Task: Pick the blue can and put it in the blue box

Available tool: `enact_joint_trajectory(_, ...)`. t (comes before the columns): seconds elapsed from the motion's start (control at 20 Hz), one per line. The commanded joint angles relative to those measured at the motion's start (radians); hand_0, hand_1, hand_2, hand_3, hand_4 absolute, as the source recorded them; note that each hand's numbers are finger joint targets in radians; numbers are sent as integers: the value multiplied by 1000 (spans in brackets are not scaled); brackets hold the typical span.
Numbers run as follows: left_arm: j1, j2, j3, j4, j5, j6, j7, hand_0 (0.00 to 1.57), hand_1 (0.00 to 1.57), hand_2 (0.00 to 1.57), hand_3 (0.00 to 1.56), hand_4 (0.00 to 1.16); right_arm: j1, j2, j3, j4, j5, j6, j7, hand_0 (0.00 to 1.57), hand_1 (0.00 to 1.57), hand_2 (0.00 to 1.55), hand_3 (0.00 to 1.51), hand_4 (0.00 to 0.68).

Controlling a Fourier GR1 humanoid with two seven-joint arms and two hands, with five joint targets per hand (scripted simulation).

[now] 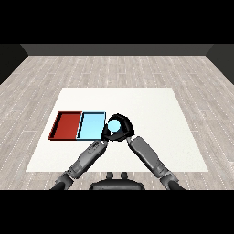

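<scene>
The blue can (116, 126) shows as a light blue round shape just right of the light blue tray (91, 126). My right hand (125, 124) is shut on it, with black fingers curling over the can's top and right side. Whether the can rests on the table or hangs above it cannot be told. My left hand (105, 134) sits close against the can's lower left, at the tray's near right corner, partly overlapped by the right hand. The light blue tray holds nothing.
A red tray (66, 124) lies against the light blue tray's left side, with nothing in it. Both trays sit left of centre on the white table (151, 105). Grey wooden floor surrounds the table.
</scene>
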Motion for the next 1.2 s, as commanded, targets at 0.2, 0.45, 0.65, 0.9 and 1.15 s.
enact_joint_trajectory(0.2,-44,-24,34,50,71,66,-188,1571,1571,1552,1468,1044,33,20,-24,-30,32,18,73,0,0,0,0,0)
enact_joint_trajectory(0.45,6,-24,-7,53,108,58,-259,1571,1571,1552,1468,1044,46,12,-48,-88,67,43,132,0,0,0,0,0)
enact_joint_trajectory(0.65,-49,-24,39,92,85,51,-269,1571,1571,1559,1449,1133,-20,22,-43,44,32,-47,3,0,0,0,0,0)
enact_joint_trajectory(0.9,-49,-24,-1,45,30,149,-220,1571,1571,1571,1476,1142,126,9,-139,-64,14,56,-13,0,0,0,0,0)
enact_joint_trajectory(1.15,22,-3,89,54,-25,70,-255,1571,1571,1571,1479,1139,164,-43,-204,-167,-56,193,-13,0,0,0,0,0)
